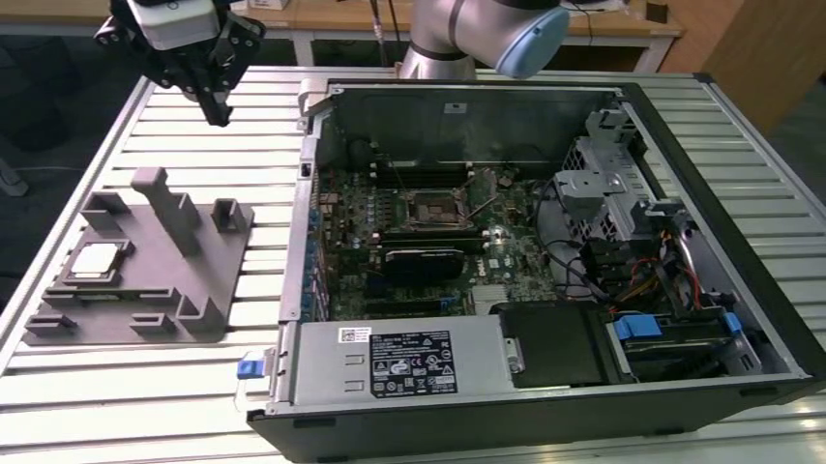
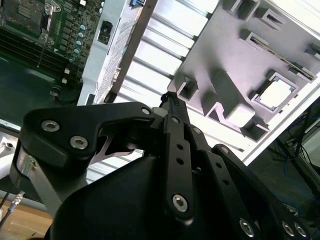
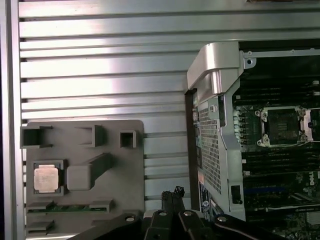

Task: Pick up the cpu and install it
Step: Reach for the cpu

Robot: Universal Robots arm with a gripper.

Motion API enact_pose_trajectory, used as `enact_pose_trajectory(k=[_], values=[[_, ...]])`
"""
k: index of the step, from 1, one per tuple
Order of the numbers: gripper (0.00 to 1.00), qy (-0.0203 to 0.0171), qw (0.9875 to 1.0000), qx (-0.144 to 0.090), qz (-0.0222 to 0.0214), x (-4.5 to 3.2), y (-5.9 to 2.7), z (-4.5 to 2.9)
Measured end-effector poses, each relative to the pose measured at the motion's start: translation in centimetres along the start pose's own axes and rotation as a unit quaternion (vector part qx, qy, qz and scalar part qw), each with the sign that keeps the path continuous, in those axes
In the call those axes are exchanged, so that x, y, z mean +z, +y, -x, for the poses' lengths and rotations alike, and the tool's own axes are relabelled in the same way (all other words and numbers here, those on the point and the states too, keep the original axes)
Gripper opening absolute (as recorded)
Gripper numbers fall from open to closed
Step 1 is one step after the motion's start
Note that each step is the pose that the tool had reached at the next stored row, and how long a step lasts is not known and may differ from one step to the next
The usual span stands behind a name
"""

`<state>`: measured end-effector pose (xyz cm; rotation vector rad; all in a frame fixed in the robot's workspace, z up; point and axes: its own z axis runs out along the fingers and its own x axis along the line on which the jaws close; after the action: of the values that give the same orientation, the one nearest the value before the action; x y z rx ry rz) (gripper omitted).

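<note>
End effector [image 1: 216,114] closed, empty, well apart from the cpu [image 1: 97,261] resting in the grey block [image 1: 155,269]

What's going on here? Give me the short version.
A robot arm's pincer hangs shut and empty above the slatted table. It is well apart from the grey block. The cpu lies in a recess of that block, not yet picked up. Next to the block, the computer case lies open, and its socket looks unfilled.

Robotics lab bench.
Robot arm [image 1: 471,34], slatted aluminium table [image 1: 142,387], opened desktop computer case [image 1: 452,121], wooden desks [image 1: 606,24] behind.
</note>
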<state>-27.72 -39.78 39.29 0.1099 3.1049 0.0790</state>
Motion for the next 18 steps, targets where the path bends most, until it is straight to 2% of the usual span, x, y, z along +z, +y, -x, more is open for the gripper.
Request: enact_pose_trajectory(k=[18], values=[[0.11,0.0000,1.0000,0.000,0.0000,-0.08,-0.16,-2.32]])
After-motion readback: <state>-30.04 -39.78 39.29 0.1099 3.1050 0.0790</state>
